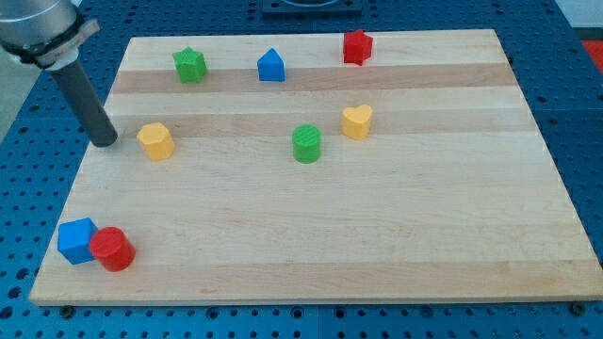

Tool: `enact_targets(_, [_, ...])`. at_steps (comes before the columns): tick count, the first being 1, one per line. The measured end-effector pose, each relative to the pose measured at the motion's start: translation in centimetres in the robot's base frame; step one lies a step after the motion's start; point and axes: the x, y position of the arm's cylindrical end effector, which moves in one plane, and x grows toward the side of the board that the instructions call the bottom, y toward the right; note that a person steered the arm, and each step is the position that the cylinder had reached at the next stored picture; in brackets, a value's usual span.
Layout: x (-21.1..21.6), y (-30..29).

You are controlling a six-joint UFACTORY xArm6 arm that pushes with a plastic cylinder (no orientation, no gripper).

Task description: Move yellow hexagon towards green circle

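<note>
Yellow hexagon (155,141) unobscured, my tip (105,142) just left.

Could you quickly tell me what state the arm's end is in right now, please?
My tip: no gripper, holds nothing; just left of the yellow hexagon, not touching.

You see a yellow hexagon (155,140), a green circle (306,143), a yellow heart (356,121), red (357,46) and blue (271,66) blocks (pale striped wooden board (377,235)).
</note>
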Motion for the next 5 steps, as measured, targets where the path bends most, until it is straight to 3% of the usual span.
enact_targets(1, [0.8,3.1])
enact_targets(4, [-1.2,19.4])
enact_targets(5, [-3.0,18.8])
